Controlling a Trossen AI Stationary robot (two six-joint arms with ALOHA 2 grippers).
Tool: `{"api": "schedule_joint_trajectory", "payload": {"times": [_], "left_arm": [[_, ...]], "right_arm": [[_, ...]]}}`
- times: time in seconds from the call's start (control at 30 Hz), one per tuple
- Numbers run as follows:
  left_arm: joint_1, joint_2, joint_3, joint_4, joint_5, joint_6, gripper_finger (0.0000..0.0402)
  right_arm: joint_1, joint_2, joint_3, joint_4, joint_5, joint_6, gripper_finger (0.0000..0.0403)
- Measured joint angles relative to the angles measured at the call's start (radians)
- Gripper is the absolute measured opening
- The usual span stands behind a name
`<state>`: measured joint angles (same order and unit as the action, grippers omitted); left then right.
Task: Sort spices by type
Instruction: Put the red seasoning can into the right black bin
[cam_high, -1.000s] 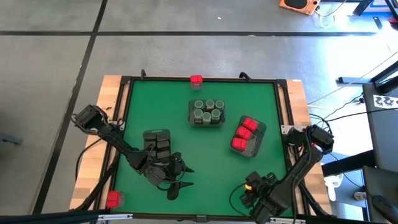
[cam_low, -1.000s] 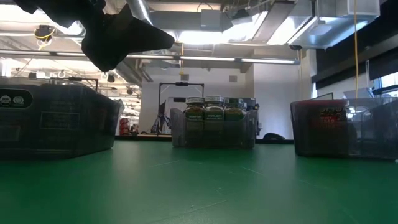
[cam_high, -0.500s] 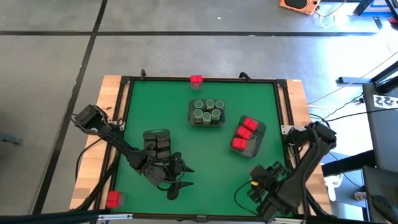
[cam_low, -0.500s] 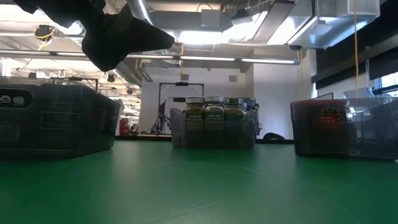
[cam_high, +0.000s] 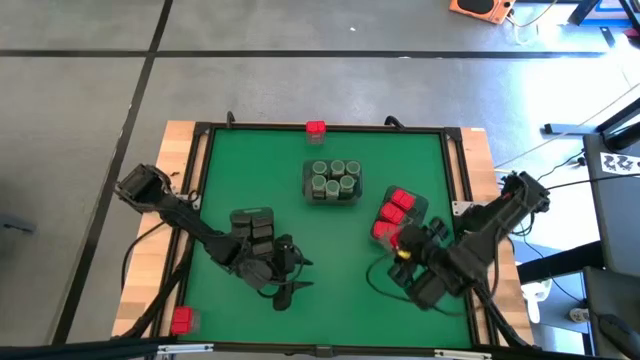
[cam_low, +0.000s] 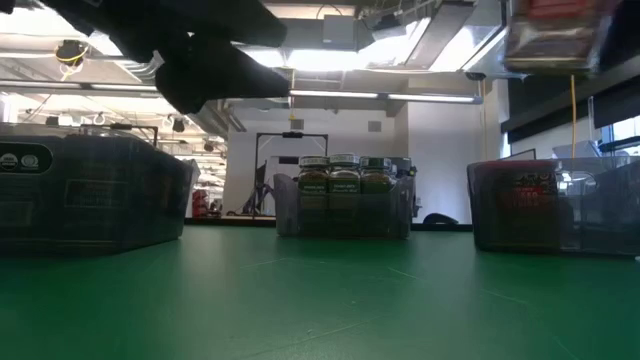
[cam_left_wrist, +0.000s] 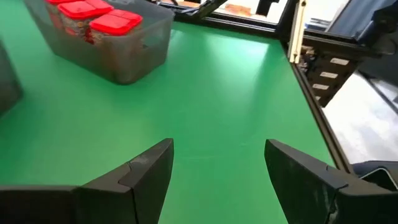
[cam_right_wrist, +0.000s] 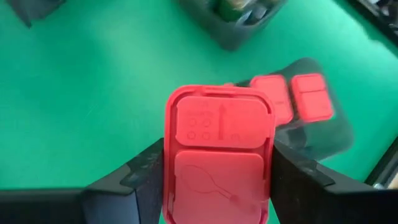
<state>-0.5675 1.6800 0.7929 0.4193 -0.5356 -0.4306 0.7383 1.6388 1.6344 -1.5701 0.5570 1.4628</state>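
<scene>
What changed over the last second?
The right hand, shut on a red box, swung from the table's near right corner toward the tray of red boxes. The left hand barely shifted, open beside the tin tray. Jars and trays stayed put.

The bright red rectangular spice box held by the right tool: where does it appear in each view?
High view: mostly hidden under the right tool, beside the grey tray of red boxes.
Low view: blurred red box at top right, above that tray.
Left wrist view: not in it; only the tray shows.
Right wrist view: red box at centre between the fingers, tray beyond.
Shared landmark: the tray of red boxes.
</scene>
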Motion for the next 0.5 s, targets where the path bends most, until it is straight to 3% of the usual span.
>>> {"api": "schedule_joint_trajectory", "payload": {"times": [0.2, 0.5], "left_arm": [[0.033, -0.100, 0.000, -0.172, -0.001, 0.004, 0.0250], [0.077, -0.195, 0.000, -0.379, -0.002, -0.007, 0.0250]], "right_arm": [[-0.074, -0.102, -0.134, 0.000, -0.017, -0.006, 0.0224], [-0.071, -0.278, -0.369, -0.002, -0.065, 0.325, 0.0226]]}}
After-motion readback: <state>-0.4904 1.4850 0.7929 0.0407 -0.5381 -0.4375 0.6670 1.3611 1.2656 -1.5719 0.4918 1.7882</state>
